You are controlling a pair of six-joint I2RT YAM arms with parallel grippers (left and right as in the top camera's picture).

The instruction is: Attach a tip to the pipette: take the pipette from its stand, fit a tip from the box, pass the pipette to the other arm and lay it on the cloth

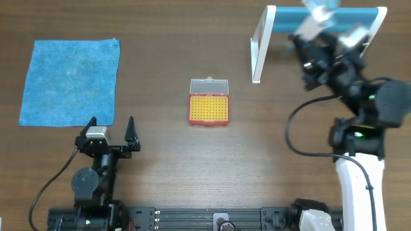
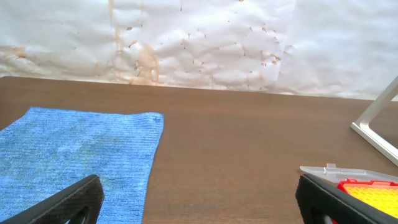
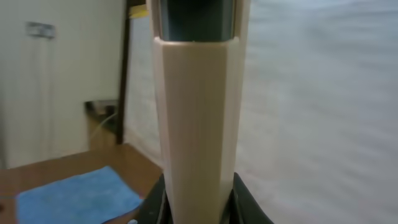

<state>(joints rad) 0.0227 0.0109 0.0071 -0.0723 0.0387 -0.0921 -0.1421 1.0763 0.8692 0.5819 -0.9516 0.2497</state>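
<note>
A cream-bodied pipette (image 3: pixel 196 112) stands upright between the dark fingers of my right gripper (image 3: pixel 196 210), which is shut on it. From above, the right gripper (image 1: pixel 308 43) is at the stand (image 1: pixel 262 45) at the far right, with the pipette (image 1: pixel 314 18) up by the stand's blue top bar. The tip box (image 1: pixel 209 109), orange with yellow tips and its clear lid open, sits mid-table; its corner (image 2: pixel 367 186) is also visible from the left wrist. The blue cloth (image 1: pixel 70 82) lies flat at the far left. My left gripper (image 1: pixel 109 128) stands open and empty near its base, beside the cloth (image 2: pixel 74 155).
The stand's white side panel (image 2: pixel 376 124) rises at the far right. Bare wooden tabletop (image 1: pixel 160 173) lies between the cloth, the box and the arms' bases. A white papered wall (image 2: pixel 205 43) backs the table.
</note>
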